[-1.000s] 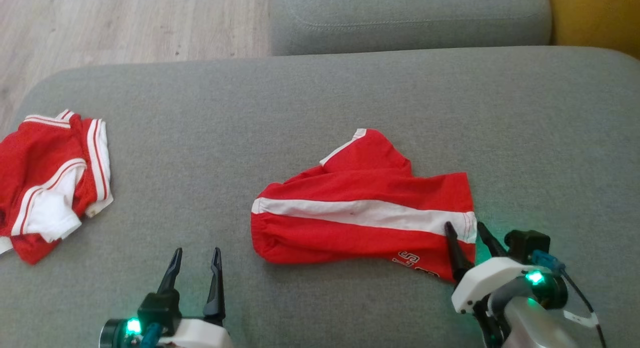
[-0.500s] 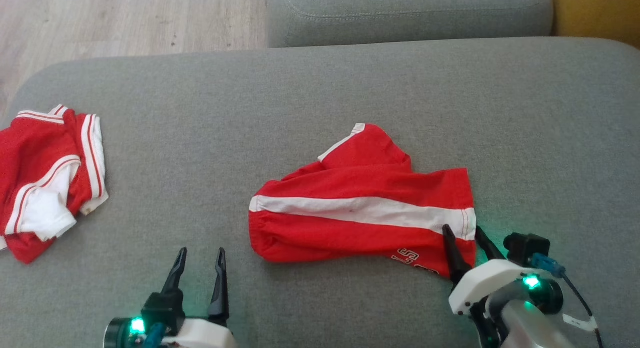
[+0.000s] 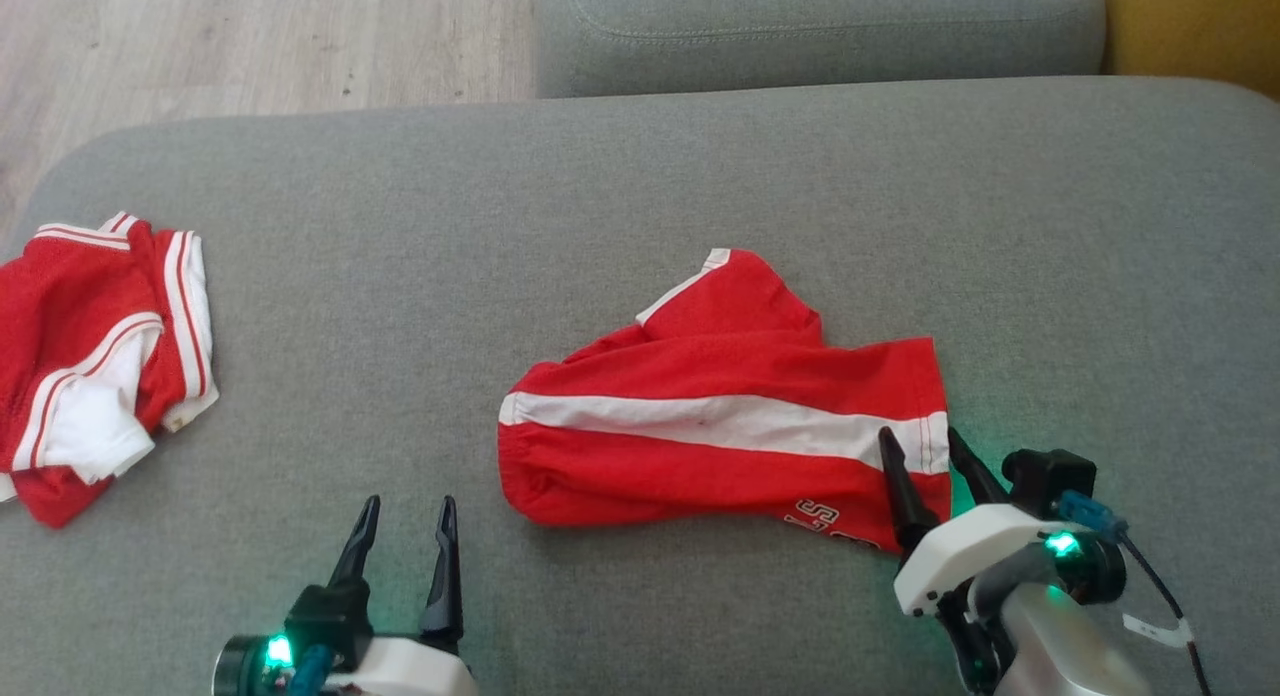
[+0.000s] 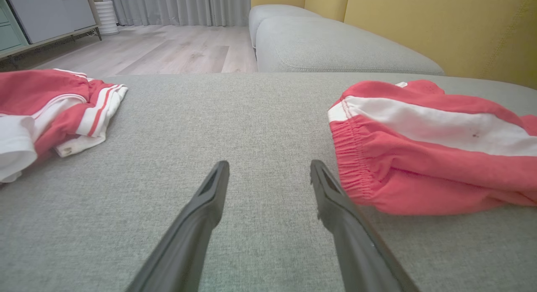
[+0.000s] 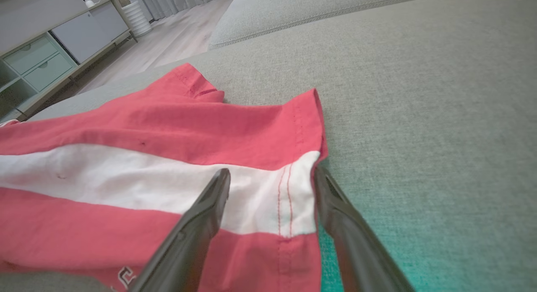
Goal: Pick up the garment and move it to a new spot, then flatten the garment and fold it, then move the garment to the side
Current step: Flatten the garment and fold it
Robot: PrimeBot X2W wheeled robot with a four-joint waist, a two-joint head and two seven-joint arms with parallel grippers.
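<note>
The garment [image 3: 720, 416] is a pair of red shorts with a white stripe, lying crumpled mid-cushion, with its elastic waistband to the left and its hem to the right. My right gripper [image 3: 918, 436] is open, its fingers straddling the white-striped hem corner [image 5: 293, 191] just above the cloth. My left gripper [image 3: 410, 501] is open and empty over bare cushion, a little left of the waistband [image 4: 352, 157]. In the left wrist view, the left gripper [image 4: 269, 166] points past the garment [image 4: 419, 157]. In the right wrist view, the right gripper [image 5: 272, 172] hovers over the garment [image 5: 168, 136].
A second red and white garment [image 3: 90, 366] lies bunched at the grey cushion's [image 3: 600, 196] left edge. Another grey cushion [image 3: 820, 26] sits beyond, with wooden floor [image 3: 250, 36] at the far left and a yellow backrest [image 3: 1190, 26] at the far right.
The head camera shifted slightly. My right gripper has crept forward over the hem corner of the shorts. My left gripper has edged a little right toward the waistband. Both stay open.
</note>
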